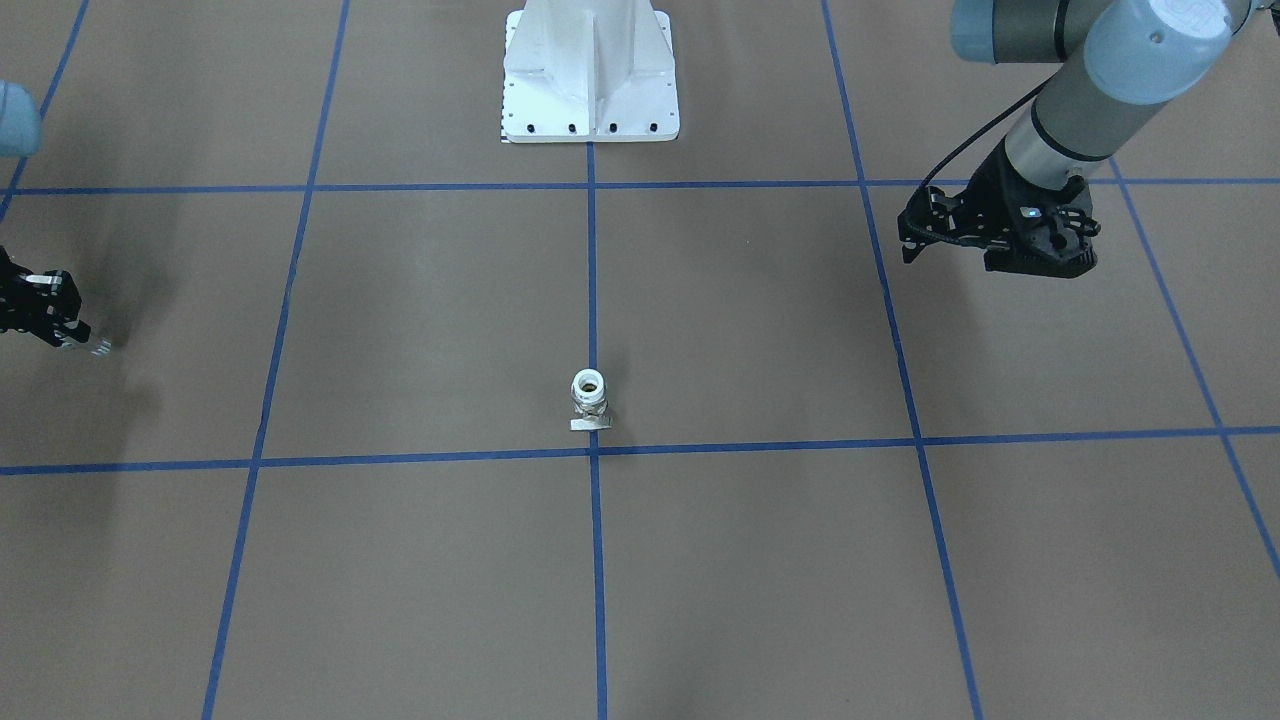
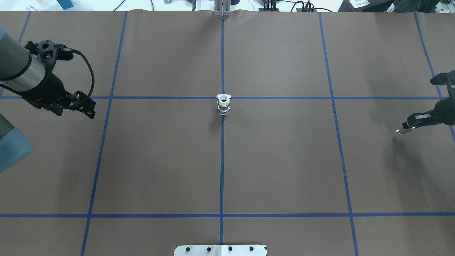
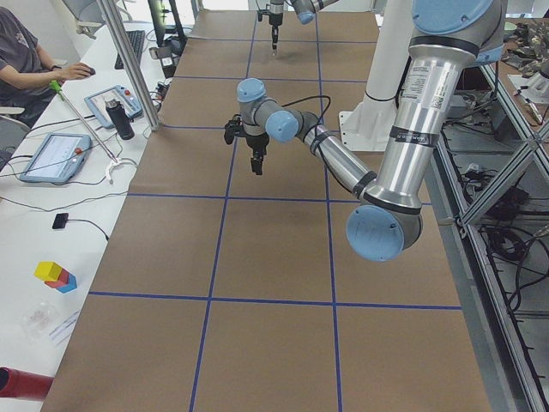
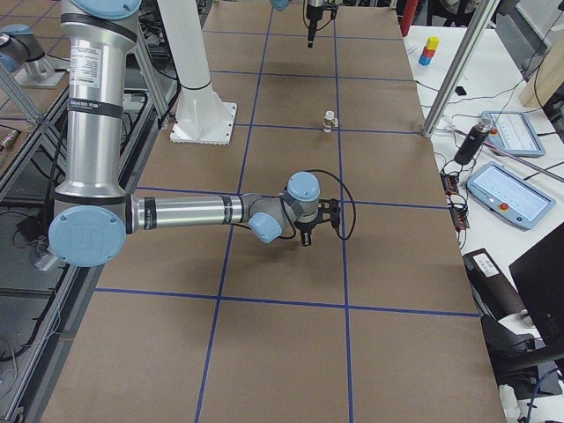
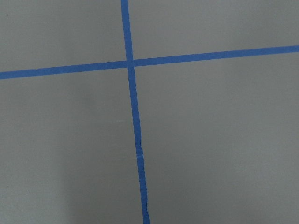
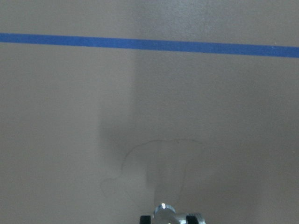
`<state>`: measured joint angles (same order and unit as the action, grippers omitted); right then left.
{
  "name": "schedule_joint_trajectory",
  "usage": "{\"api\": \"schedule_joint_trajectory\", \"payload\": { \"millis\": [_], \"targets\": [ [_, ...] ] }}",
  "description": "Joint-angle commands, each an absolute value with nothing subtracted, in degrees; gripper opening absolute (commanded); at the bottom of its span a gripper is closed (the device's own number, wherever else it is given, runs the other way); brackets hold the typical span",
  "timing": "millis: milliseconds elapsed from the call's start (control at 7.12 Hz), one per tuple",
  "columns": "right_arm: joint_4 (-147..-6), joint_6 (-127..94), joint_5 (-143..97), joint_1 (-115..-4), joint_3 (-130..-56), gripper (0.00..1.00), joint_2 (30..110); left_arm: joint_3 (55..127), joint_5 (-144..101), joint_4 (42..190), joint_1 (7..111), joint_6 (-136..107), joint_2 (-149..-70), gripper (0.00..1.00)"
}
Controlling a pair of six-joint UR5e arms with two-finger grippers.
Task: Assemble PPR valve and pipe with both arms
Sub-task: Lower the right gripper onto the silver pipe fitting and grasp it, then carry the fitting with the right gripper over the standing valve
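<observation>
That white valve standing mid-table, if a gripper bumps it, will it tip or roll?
Likely tips: the PPR valve stands upright on its narrow end. Once down, its round body might roll, though the flat lever could stop it. Looks rigid.

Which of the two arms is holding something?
The right arm: a small shiny pipe sticks out of its jaws. The left arm has nothing showing in its jaws.
</observation>
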<state>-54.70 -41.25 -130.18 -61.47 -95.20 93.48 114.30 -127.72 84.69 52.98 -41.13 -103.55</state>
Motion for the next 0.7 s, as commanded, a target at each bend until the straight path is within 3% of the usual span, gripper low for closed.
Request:
{"api": "schedule_joint_trajectory", "payload": {
  "millis": [0,421,561],
  "targets": [
    [-68.8,-48.7,-129.9,-61.3,-96.0,0.00,79.4,115.0,-127.8,84.8,54.6,-35.6,-100.2,1.00],
    [-87.0,-68.7,-123.0,-52.0,-95.1,0.00,55.4,114.3,-128.1,85.0,59.7,-23.9,-96.1,1.00],
    [-90.1,-77.5,-121.9,-48.6,-91.3,0.00,47.3,113.9,-128.1,85.0,60.0,-23.0,-95.9,1.00]
  ]
}}
